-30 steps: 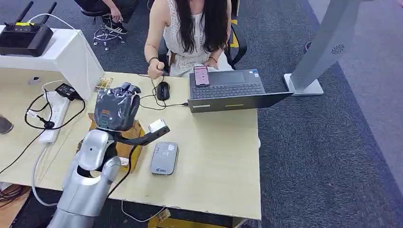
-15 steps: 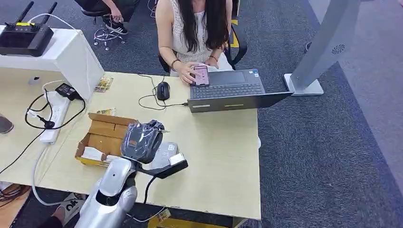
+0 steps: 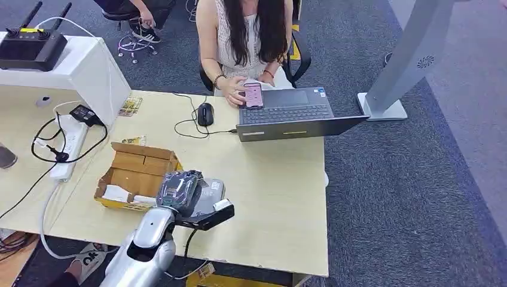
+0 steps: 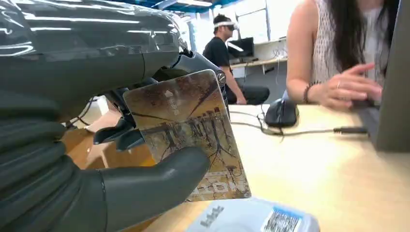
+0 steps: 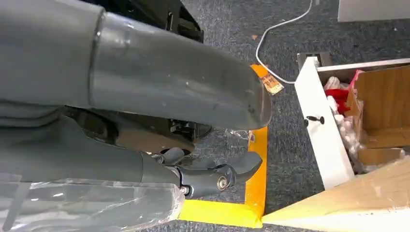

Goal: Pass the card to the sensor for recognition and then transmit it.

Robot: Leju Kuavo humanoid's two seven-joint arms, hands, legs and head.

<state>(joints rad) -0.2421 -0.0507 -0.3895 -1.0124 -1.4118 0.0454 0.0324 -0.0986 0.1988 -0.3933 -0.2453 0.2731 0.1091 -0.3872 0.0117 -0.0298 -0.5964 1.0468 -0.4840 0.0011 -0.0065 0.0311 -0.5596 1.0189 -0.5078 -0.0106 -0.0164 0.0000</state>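
Your left hand (image 4: 96, 159) pinched the thin, stiff card (image 4: 188, 130) by its edge, just above the sensor (image 3: 209, 192); it looked slippery.

open laptop (image 3: 293, 113), black mouse (image 3: 205, 113), cardboard box (image 3: 134, 174), power strip (image 3: 69, 146)

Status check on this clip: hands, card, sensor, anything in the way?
Left hand grips the card, poised over the grey sensor. Right hand hangs by the floor, holding nothing. Cardboard box beside the sensor, not blocking.
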